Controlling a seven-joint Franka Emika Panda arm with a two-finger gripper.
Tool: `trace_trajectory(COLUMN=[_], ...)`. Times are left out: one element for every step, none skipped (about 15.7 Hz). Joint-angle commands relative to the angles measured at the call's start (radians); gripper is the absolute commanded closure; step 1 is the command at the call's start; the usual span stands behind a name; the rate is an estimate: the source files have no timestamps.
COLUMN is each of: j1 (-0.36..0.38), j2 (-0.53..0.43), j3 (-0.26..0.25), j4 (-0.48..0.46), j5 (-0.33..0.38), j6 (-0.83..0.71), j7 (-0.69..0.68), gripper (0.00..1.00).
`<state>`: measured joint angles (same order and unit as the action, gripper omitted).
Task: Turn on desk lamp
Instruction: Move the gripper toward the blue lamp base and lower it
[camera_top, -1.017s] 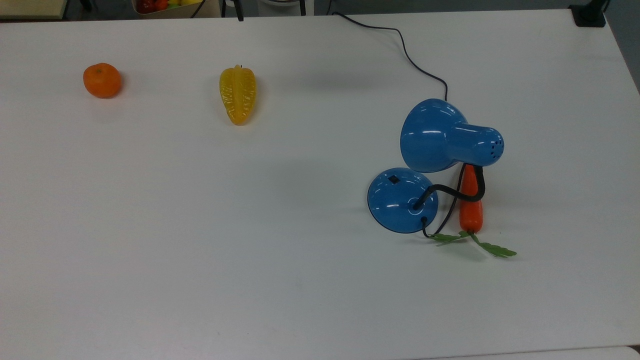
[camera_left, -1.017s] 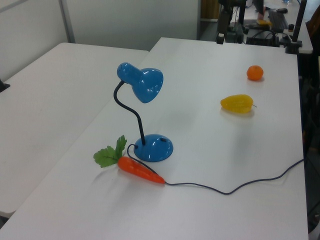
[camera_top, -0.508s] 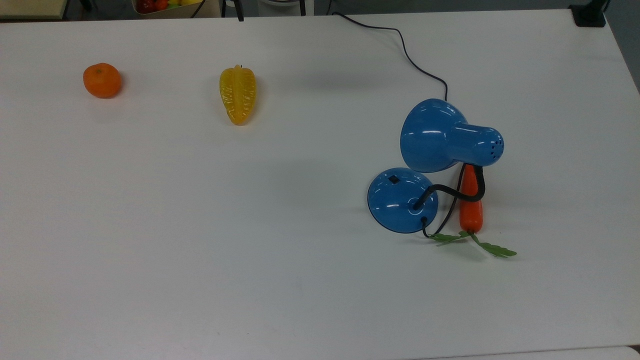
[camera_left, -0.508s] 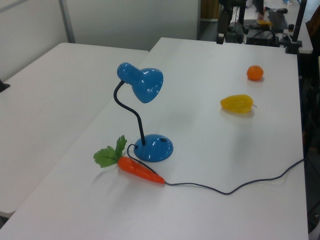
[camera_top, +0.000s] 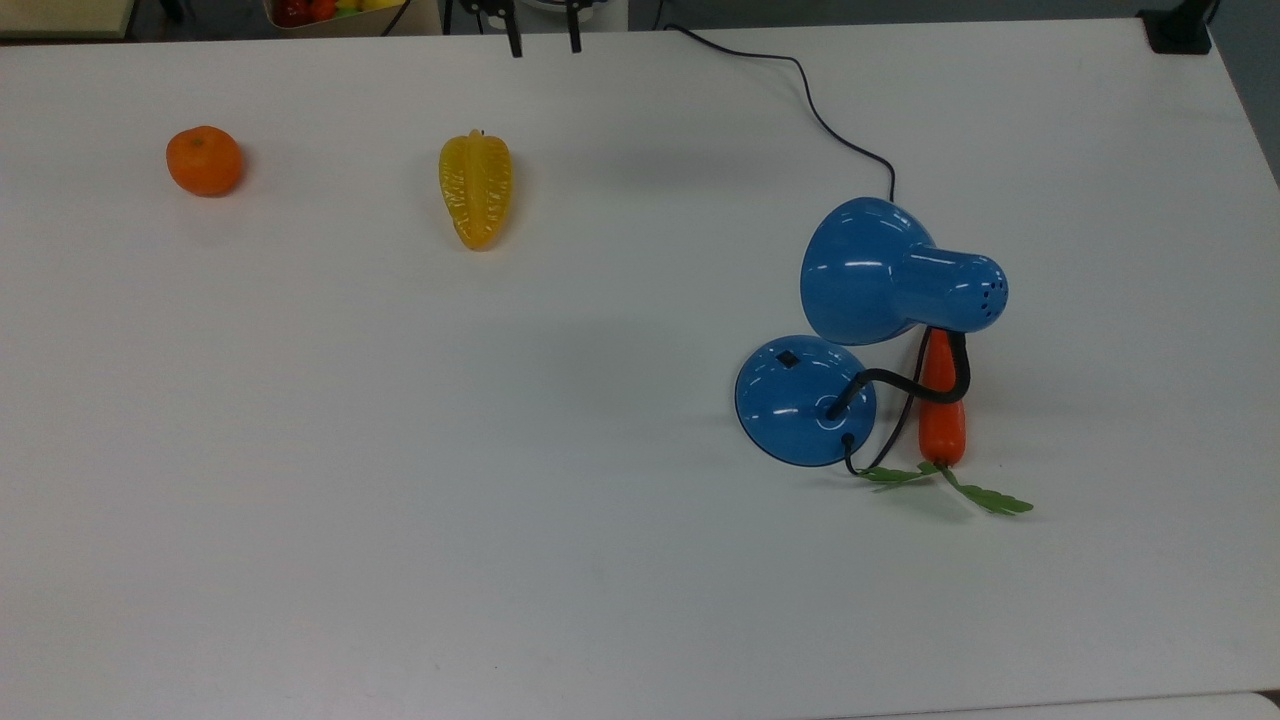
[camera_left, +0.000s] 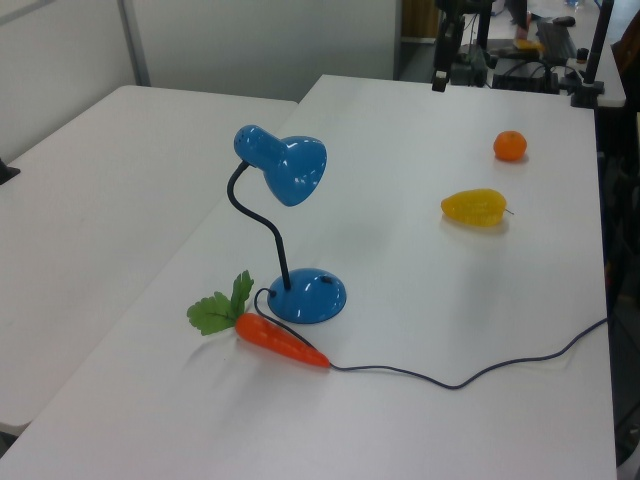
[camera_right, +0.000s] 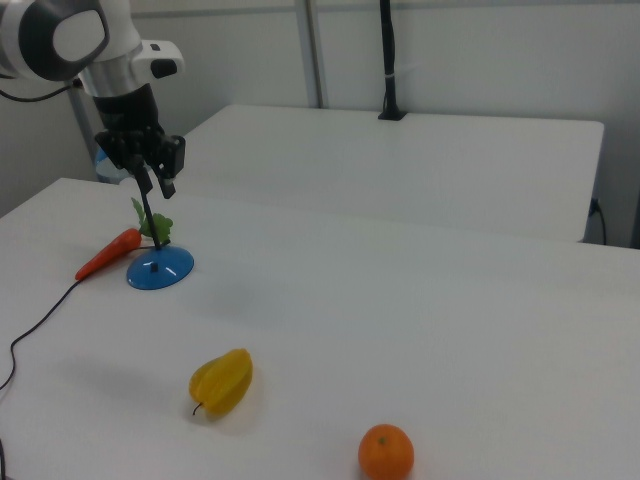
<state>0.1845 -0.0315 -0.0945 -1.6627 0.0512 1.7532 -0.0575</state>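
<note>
The blue desk lamp stands at the top view's right, its bell shade (camera_top: 870, 270) bent over on a black gooseneck above the round base (camera_top: 800, 405). A small black switch (camera_top: 788, 358) sits on the base's upper-left part. No light shows from the shade (camera_left: 298, 172). My gripper (camera_top: 544, 40) hangs open at the top view's upper edge, far from the lamp, with nothing between its fingers. In the right view the gripper (camera_right: 156, 180) is high above the lamp's base (camera_right: 160, 270).
An orange carrot (camera_top: 941, 405) with green leaves lies against the lamp's base. The black cord (camera_top: 800, 80) runs to the table's far edge. A yellow starfruit (camera_top: 475, 190) and an orange (camera_top: 204, 160) lie at the top view's upper left on the white table (camera_top: 400, 450).
My gripper's two fingers have come further into the top view at its upper edge. The lamp and the fruit have not moved.
</note>
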Motion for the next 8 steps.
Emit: trace_trajectory(j1=[0.015,0.015,0.015,0.015,0.015,0.015,0.015,0.015], j2=[-0.004,-0.004,-0.002,-0.002,-0.002,-0.001,-0.001,-0.001], j3=[-0.013,-0.013,-0.013,-0.013,-0.013,-0.013,-0.013,-0.013], j4=[-0.022,-0.023,-0.023,-0.023,-0.023,-0.023,-0.025,-0.026], j5=[0.022,0.027,0.029,0.029,0.029,0.029,0.030,0.030], j6=[0.042,0.042,0.042,0.042,0.042,0.042,0.040,0.040], j7=[-0.022,-0.022,-0.021,-0.022,-0.021,-0.021,-0.021,-0.019], gripper=[0.78,0.84,0.84,0.90,0.93,0.94,0.95,0.95])
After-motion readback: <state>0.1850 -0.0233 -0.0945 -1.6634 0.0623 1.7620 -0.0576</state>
